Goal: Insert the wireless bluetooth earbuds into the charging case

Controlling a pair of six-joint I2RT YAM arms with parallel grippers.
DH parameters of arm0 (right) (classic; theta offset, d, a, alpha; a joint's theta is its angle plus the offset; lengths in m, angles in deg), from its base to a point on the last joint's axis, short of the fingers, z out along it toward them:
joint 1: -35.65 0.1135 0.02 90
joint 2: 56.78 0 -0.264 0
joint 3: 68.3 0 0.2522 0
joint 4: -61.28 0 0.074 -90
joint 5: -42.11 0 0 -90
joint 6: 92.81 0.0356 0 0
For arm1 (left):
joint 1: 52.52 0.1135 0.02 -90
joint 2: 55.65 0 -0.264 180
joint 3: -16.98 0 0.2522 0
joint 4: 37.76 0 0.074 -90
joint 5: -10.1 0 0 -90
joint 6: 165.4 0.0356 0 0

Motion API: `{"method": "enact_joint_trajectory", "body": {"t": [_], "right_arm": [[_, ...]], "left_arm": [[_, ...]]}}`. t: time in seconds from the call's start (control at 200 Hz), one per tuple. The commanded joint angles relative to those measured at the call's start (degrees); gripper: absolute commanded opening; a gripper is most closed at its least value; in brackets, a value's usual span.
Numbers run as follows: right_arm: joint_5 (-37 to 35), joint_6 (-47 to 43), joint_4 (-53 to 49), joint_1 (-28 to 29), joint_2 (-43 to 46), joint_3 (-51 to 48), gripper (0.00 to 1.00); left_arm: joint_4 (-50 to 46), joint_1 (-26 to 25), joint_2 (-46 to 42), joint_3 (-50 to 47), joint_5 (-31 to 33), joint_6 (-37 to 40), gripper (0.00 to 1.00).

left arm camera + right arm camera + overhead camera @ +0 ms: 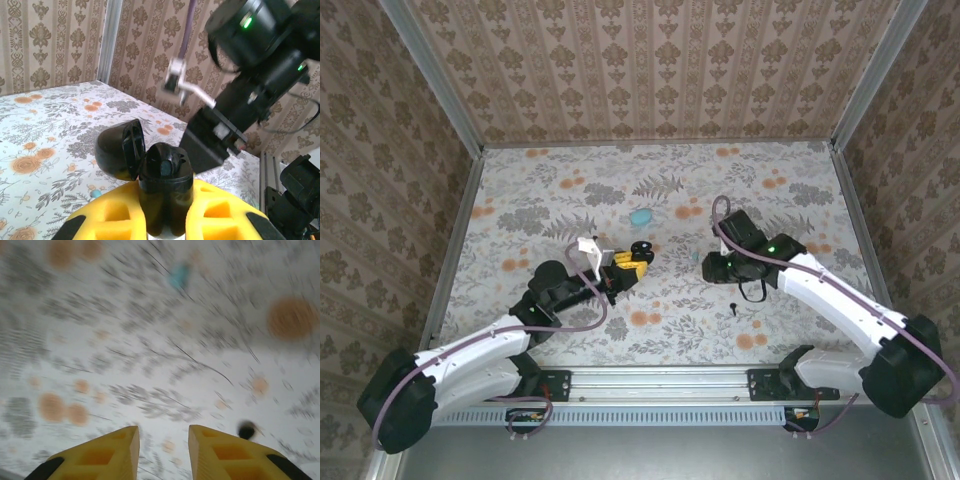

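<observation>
Overhead camera looks down at table (570,170); wrist cameras hover close.

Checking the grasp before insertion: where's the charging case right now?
Top view: left of centre, the charging case is held, lid open, in the left gripper, just on the near side of the turquoise piece lying on the table.

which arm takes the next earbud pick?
Right. The left gripper is shut on the open charging case, so it is occupied. The right gripper is open and empty above the table, and a black earbud lies loose on its side, so it is probably the better placed.
</observation>
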Motion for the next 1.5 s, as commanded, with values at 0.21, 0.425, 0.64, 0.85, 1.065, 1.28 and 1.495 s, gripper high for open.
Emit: {"method": "enact_joint_trajectory", "body": {"t": [0.21,0.425,0.64,0.85,1.065,1.28,1.495], "right_arm": [[2.6,0.7,-1.3,-5.8,-4.5,-8.3,0.33],[6.8,1.2,3.6,-10.2,-4.5,-14.0,0.34],[11.9,3.0,11.2,-10.6,-6.6,-17.3,0.40],[16.3,6.3,15.0,-9.3,-8.4,-17.7,0.38],[16.1,10.2,14.9,-5.7,-4.5,-14.5,0.38],[16.6,12.4,14.0,-3.8,-1.0,-11.5,0.39],[10.4,10.1,9.7,-4.4,2.3,-12.3,0.39]], "left_arm": [[-0.4,0.3,-1.9,-0.4,0.9,0.1,0.00],[-0.7,0.3,-3.0,-1.5,1.3,-0.2,0.00],[-1.4,0.3,-3.6,-1.6,2.1,0.3,0.00],[-2.0,0.3,-3.5,-1.2,2.1,0.8,0.00],[-2.2,0.3,-3.4,-1.5,2.3,0.8,0.00],[-2.5,0.4,-3.4,-1.6,2.7,0.8,0.00],[-2.7,0.4,-3.5,-1.6,2.6,0.5,0.00]]}}
